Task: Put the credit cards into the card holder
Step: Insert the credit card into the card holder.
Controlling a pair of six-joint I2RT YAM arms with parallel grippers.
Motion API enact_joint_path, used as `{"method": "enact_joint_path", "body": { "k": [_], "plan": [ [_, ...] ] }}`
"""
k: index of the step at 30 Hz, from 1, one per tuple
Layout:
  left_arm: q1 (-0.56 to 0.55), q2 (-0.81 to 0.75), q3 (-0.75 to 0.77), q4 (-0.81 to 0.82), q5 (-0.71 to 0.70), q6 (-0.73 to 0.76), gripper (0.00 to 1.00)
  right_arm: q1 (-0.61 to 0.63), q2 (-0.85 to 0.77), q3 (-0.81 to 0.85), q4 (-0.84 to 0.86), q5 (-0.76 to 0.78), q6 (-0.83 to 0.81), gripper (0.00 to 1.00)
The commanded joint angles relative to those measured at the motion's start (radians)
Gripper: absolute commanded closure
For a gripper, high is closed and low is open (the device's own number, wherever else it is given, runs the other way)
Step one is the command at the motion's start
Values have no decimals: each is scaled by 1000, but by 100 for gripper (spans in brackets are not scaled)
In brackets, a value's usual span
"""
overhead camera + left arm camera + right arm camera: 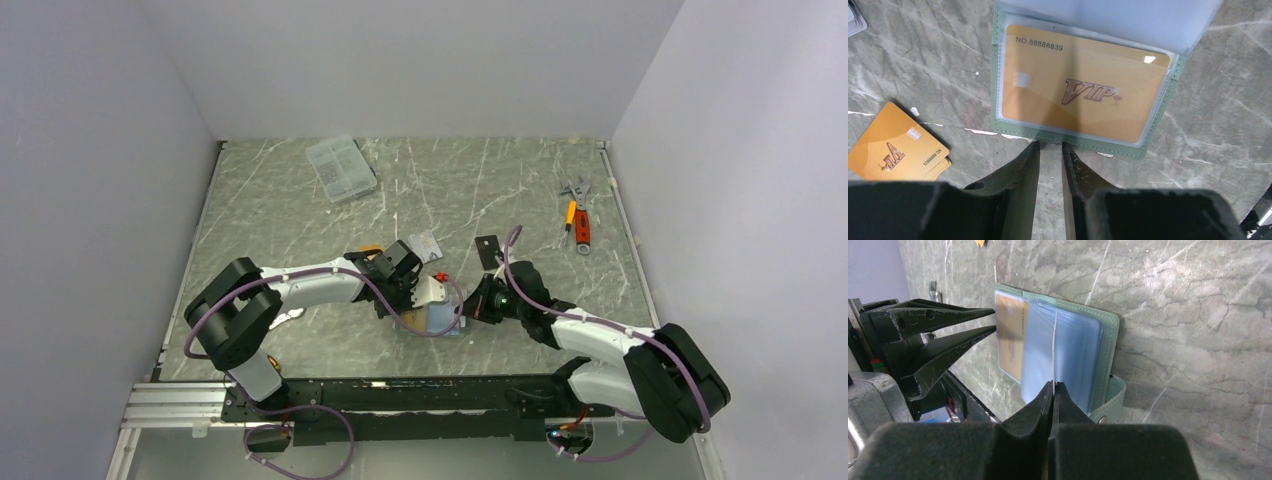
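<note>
**Right fingers clenched on a sleeve, left fingers slightly apart at the holder's edge**

Nearest to my right wrist camera are the fingers of my right gripper (1053, 384), pressed fully together. Between them stands one clear sleeve (1053, 340) of the card holder (1108, 340), seen on edge as a thin pale line. I hold it up, apart from the other sleeves. The card holder lies open on the table (1198, 315), with its grey-green cover flat on the marble. Its snap tab (1110, 400) curls out just beside my right fingers.

My left gripper (1050, 145) is released. The two fingers stand a little apart, and only the table surface shows in the narrow gap between them. Their tips come just to the near edge of the card holder; whether they touch it I cannot tell. Directly ahead of these tips one orange-gold card (1083, 90) sits inside a clear pocket, with its "VIP" print and its number readable. Beyond it a bluish sleeve is raised.

At the left of this same view, on the bare table, lie the loose orange-gold cards (895, 147), apart from the holder; a second edge shows under the top one. In the top view the silvery-white card (425, 245) lies on the table just beyond my two grippers, near the holder but not in it.
</note>
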Motion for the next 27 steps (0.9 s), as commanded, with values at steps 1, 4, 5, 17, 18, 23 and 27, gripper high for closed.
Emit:
{"method": "enact_joint_path", "body": {
  "k": [1,4,5,17,18,23,27],
  "plan": [
    [-6,-35,7,-10,13,16,72,5,-47,18,-8,25,-21,100],
    [-6,-37,7,-12,13,17,72,10,-59,58,-88,45,-65,100],
    [-6,-38,7,-12,13,17,72,11,-63,66,-97,43,-72,100],
    [-4,-42,13,-15,19,12,74,85,-16,101,-10,-5,-39,100],
    [-2,-45,16,-20,26,9,74,92,-6,105,1,-7,-36,100],
    [61,-82,47,-60,120,-10,74,106,63,139,58,-32,-32,100],
    [122,-138,38,-61,195,9,73,113,153,184,88,-61,-38,100]
  ]
}}
